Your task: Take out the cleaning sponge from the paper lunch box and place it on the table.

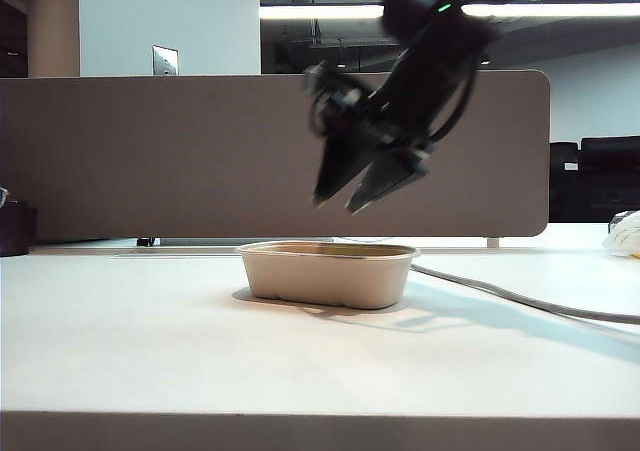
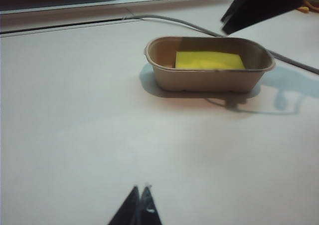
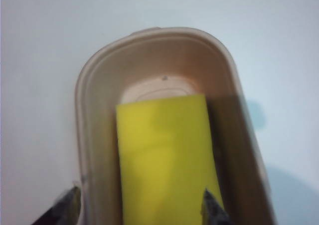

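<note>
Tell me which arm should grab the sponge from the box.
Right. The right gripper hangs open above the paper lunch box, its wrist view looking down on the cleaning sponge. The left gripper sits shut, well away from the box across bare table.

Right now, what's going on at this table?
The right gripper hangs in the air above the paper lunch box, jaws open and pointing down at it, holding nothing. The cleaning sponge lies flat inside the box, yellow face up, not yet taken out. The left gripper sits low over the bare table on the near side of the box, well apart from it, with its jaws together.
</note>
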`<state>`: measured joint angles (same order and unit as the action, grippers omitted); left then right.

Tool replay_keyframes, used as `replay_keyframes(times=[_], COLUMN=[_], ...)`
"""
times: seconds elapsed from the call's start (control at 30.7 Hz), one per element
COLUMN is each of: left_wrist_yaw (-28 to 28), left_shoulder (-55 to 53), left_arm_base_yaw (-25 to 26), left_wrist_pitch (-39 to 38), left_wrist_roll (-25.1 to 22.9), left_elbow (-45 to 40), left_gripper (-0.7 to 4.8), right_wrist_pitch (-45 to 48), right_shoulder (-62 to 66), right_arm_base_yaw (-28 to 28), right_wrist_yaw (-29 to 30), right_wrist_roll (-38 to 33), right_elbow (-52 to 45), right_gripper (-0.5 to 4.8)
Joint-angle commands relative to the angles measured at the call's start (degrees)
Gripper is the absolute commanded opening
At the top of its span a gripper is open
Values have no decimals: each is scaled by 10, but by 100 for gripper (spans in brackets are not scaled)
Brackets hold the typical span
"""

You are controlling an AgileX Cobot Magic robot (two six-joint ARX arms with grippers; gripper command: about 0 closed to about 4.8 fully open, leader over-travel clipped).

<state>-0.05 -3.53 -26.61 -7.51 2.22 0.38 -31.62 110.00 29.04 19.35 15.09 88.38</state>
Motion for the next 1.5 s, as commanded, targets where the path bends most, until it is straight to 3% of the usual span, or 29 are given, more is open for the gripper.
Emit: replay_keyframes(times=[0.03,0.59,0.62,0.75,0.81,1.14,1.33,1.5], left_wrist_yaw=[1,1,1,1,1,1,1,1], left_shoulder=[-1,-1,-1,-1,-1,-1,-1,-1], left_arm_base_yaw=[0,0,0,0,0,0,0,0], left_wrist_pitch=[7,7,7,7,7,7,7,7], left_wrist_roll=[-1,-1,-1,-1,-1,-1,-1,-1], left_elbow=[0,0,0,0,0,0,0,0], left_gripper=[-5,-5,-5,-5,-5,-5,-5,-5], right_wrist_pitch=[2,12,14,16,20,-38,-124,-186], right_shoulder=[27,96,99,102,102,74,0,-54], right_arm_base_yaw=[17,22,22,23,23,23,21,18], right_wrist_yaw=[-44,-57,-57,-57,-57,-55,-59,-104], right_wrist_roll=[6,6,6,6,6,-1,-3,-5], right_elbow=[20,25,25,25,26,98,103,71], right_gripper=[302,292,264,43,-7,-7,-7,-8])
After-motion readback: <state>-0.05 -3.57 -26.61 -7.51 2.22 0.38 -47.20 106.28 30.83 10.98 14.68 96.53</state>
